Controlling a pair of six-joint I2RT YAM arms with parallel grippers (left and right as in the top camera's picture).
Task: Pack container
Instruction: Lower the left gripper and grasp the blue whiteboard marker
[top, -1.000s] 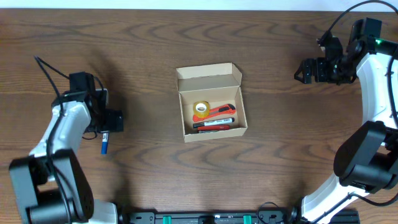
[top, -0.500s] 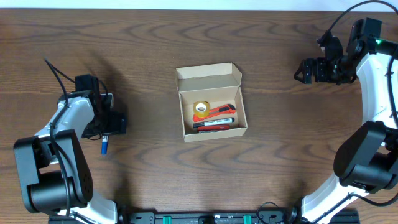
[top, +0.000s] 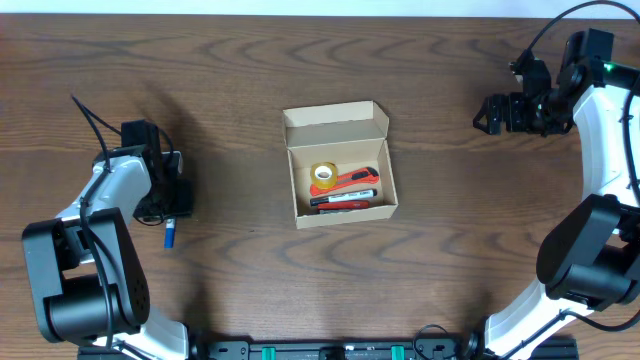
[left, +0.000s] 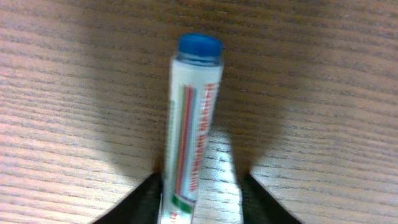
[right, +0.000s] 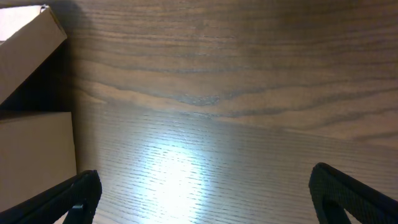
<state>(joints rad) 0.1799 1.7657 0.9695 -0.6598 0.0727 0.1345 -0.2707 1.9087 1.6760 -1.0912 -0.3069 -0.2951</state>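
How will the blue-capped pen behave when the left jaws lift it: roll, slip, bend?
The pen looks round and smooth, so it may roll if nudged. It seems stiff and light, unlikely to bend. Its glossy barrel might slip when gripped.

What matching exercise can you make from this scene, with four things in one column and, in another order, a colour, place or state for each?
Things:
1. container
2. tape roll
3. blue-capped marker
4. cutter

Descriptions:
a. orange, inside the container
b. lying on the table, at the left
c. open, lid flap folded back
d. yellow, inside the container

Pairs: 1-c, 2-d, 3-b, 4-a
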